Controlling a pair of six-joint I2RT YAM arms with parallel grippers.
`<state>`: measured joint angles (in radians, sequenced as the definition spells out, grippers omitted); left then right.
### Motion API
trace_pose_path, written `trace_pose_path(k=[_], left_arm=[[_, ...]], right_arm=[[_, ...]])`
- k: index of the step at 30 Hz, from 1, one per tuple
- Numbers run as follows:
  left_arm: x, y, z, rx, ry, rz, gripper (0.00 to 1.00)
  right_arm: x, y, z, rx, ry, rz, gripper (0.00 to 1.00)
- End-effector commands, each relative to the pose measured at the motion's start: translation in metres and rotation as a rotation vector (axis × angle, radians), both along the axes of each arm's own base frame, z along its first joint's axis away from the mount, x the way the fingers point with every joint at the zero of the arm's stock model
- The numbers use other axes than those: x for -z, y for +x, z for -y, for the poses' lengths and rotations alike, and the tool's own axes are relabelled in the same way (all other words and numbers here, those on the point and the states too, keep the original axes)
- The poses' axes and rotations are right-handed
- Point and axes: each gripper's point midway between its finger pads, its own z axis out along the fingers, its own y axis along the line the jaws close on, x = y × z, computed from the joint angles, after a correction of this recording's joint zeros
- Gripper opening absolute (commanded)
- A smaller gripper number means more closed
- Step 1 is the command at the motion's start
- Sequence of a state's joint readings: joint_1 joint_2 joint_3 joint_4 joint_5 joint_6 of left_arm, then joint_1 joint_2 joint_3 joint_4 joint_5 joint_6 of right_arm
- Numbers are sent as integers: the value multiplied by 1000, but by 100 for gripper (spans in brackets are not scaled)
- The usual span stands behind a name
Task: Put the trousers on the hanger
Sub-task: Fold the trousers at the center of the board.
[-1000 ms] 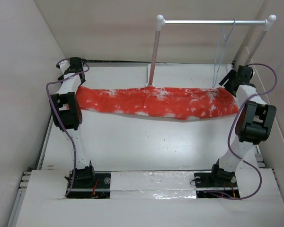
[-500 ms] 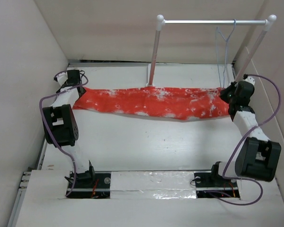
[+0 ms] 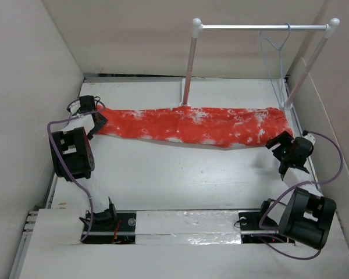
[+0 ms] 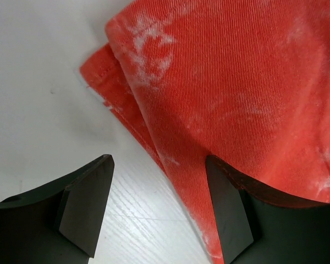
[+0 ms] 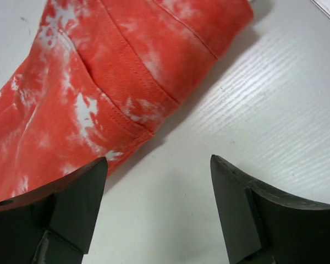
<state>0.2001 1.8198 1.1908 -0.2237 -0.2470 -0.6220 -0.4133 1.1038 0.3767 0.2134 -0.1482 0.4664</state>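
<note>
The red-orange trousers (image 3: 192, 125) lie flat in a long strip across the table, wider end at the right. The pale wire hanger (image 3: 273, 55) hangs from the rail's right end, above the trousers' right end. My left gripper (image 3: 96, 122) is open at the trousers' left end; in the left wrist view the gripper (image 4: 158, 159) has the hem edge (image 4: 154, 137) between its fingers, with one finger (image 4: 231, 209) over the cloth (image 4: 236, 82). My right gripper (image 3: 279, 152) is open and empty just near of the right end; in the right wrist view this gripper (image 5: 159, 158) is over bare table, the trousers (image 5: 115, 71) ahead to the left.
A white two-pole rail stand (image 3: 262, 27) stands at the back, its left pole (image 3: 189, 70) just behind the trousers. Beige walls close in the left (image 3: 23, 116) and right (image 3: 337, 104) sides. The white table (image 3: 180, 174) stretches between the trousers and the arm bases.
My right gripper has drawn back from beside the hanger to the near side of the trousers' right end. My left gripper has moved nearer, onto the left end. The hanger has turned on the rail.
</note>
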Motion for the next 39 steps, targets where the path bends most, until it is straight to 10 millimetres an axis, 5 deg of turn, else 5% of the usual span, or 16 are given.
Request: trace_pose_path(k=[1,9,11,13,14,15,18,23,28,29,38,39], left_arm=[[5,9,4,-1,-29,16,66],[14,20,6,-9,-59,25,62],[16,21,4,-16,-49,22,55],[16,22,2,-12,-38,20,35],[16,22,0,-16,-28,15,26],[17,21,-1,-16,-23,8,14],[14,23,-4,-13,-6,-2,0],[1,13,-18,-32,78,-23,0],[-16,-18,-41,-78,219,-129,0],[-28,-25,-48,-103,265,-129,0],[-45,-89,-44,-139,309,-150,0],[-51,-94,-45,-151,318,-136,4]], right_arm=[[-10,13,6,4,29,95,83],[12,53,2,-23,237,79,74],[8,64,4,-24,237,100,44],[13,68,8,-7,240,87,6],[14,68,10,2,237,86,0],[14,68,10,4,239,88,0],[14,62,9,16,229,96,0],[-2,40,9,41,158,130,0],[-6,6,8,58,86,102,0],[-24,2,10,62,52,147,0],[-44,-62,12,74,-33,132,0],[-41,-66,10,65,-35,136,8]])
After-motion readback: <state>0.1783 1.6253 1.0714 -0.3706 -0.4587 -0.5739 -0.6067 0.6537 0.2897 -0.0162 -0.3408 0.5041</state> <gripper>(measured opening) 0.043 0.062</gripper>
